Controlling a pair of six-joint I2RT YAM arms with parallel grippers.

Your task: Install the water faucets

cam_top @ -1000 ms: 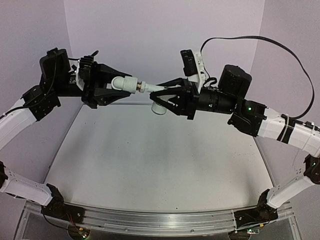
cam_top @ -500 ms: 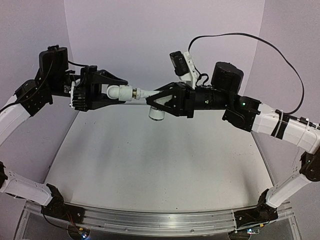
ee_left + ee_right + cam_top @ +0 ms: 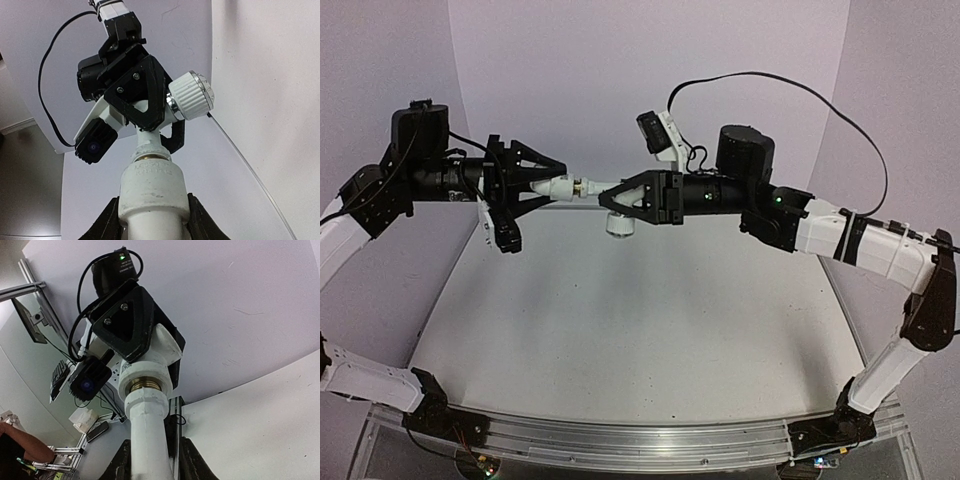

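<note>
While left gripper (image 3: 544,188) pinches the elbow fitting (image 3: 561,186) and right gripper (image 3: 608,193) pinches the tap (image 3: 618,223), threading looks underway. Next likely: twist tap, axes aligned.

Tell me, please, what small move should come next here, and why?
Probably turn the right gripper at the wrist to screw the tap deeper into the elbow fitting, which the left gripper grips. The two parts are lined up and joined in mid-air, yet a brass band shows at the joint, so the tap seems not fully seated.
</note>
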